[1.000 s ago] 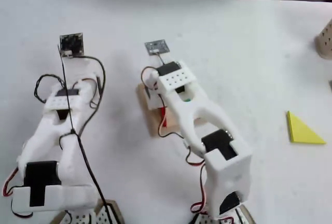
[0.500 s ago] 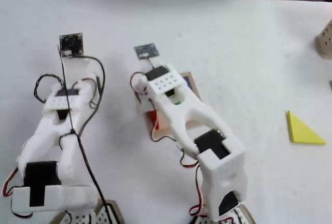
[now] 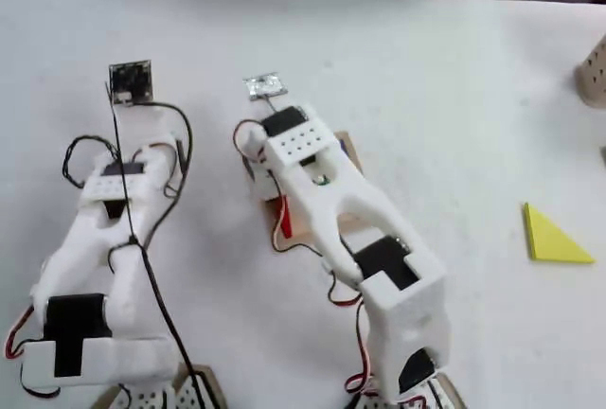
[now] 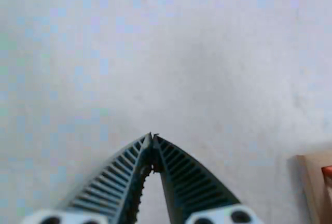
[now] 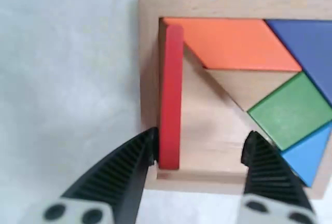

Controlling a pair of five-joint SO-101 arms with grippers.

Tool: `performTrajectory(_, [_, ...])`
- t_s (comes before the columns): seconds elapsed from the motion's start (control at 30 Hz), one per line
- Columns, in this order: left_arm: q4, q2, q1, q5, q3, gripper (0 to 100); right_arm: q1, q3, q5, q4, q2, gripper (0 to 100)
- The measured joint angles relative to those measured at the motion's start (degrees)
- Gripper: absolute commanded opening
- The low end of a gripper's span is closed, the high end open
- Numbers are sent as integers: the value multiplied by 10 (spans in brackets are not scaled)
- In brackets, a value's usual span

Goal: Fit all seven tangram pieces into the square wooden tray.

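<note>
Inside the wooden tray (image 5: 148,79), the bare floor is a wedge hemmed by the red piece (image 5: 171,94), which stands on edge along the tray's wall, the orange piece (image 5: 233,42) and the green square (image 5: 290,110). My right gripper (image 5: 201,141), jaws spread, straddles that wedge. Beside the tray, my left gripper (image 4: 153,137), jaws pressed together, has bare table (image 4: 155,53) ahead. Well off the tray's other side lies a yellow triangle (image 3: 551,236).

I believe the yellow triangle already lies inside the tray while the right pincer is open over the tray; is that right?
Not quite: the high view shows the yellow triangle on the table, apart from the tray. The right pincer is indeed open over the tray.
</note>
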Motion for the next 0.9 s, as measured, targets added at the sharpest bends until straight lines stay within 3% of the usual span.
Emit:
performTrajectory(0.17, [0, 0, 0, 0, 0, 27, 15, -46, 37, 54, 0, 255])
performTrajectory(0.57, [0, 0, 0, 0, 0, 27, 70, -50, 42, 55, 0, 252])
performTrajectory(0.9, [0, 0, 0, 0, 0, 27, 102, -50, 42, 52, 0, 14])
